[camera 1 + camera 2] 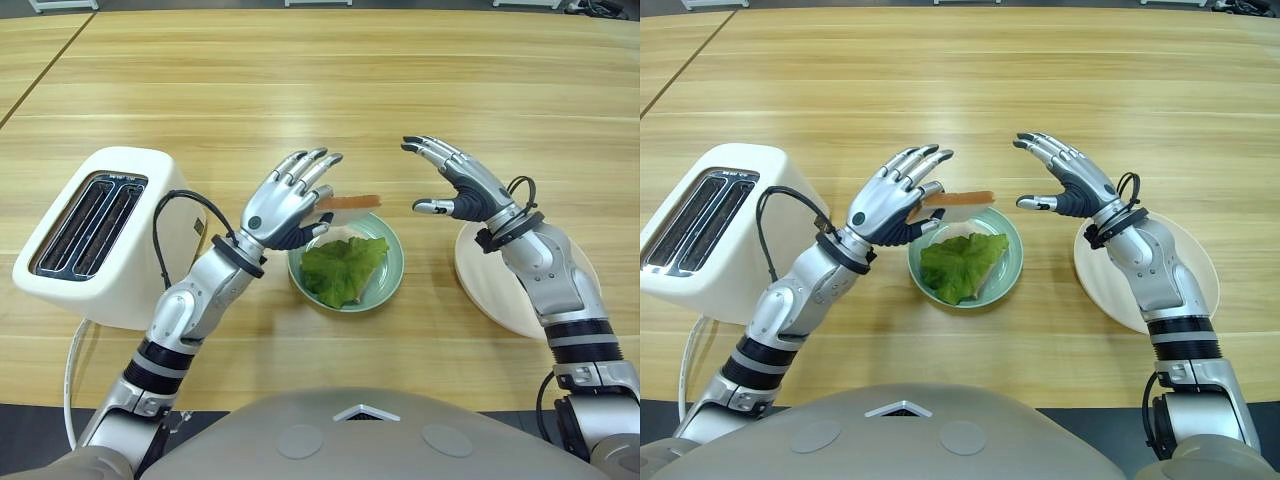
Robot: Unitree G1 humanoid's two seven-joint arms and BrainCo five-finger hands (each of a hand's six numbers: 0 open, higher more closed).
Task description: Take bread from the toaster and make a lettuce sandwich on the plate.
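Observation:
My left hand (283, 207) is raised over the left rim of a green bowl (396, 268) and pinches a thin toasted bread slice (351, 202) between thumb and fingers. The slice is tilted on edge and points right, above the lettuce leaf (343, 268) in the bowl. My right hand (456, 186) hovers open just right of the slice's free end, palm facing left, not touching it. A white plate (1201, 268) lies on the table under my right forearm. The white toaster (101, 236) stands at the left, its two slots dark.
My arm's own black cable (160, 232) loops by my left forearm, and a white cord (72, 372) hangs near the front edge. Bare wooden table stretches beyond the hands.

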